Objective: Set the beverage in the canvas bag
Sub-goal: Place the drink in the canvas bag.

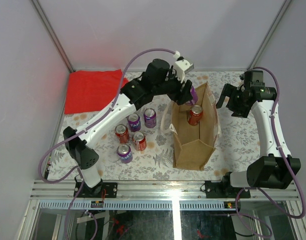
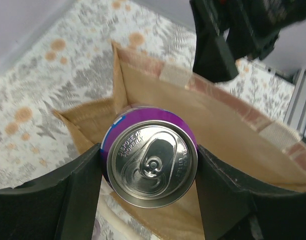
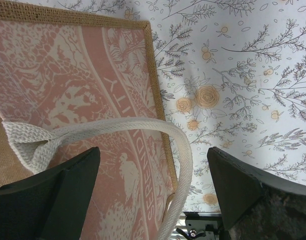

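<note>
I log the beverage (image 2: 152, 162) as a purple can with a silver top, its tab unopened. It is tipped well over and clamped at its sides between the fingers (image 2: 80, 187) of the left gripper (image 1: 187, 94). It hangs over the open mouth of the canvas bag (image 1: 193, 147), toward the far end. The bag is a tan-brown boxy tote standing upright, mouth gaping. It has cream strap handles (image 3: 118, 125) and a pink printed panel on its right side. One red can (image 1: 195, 115) stands inside it.
</note>
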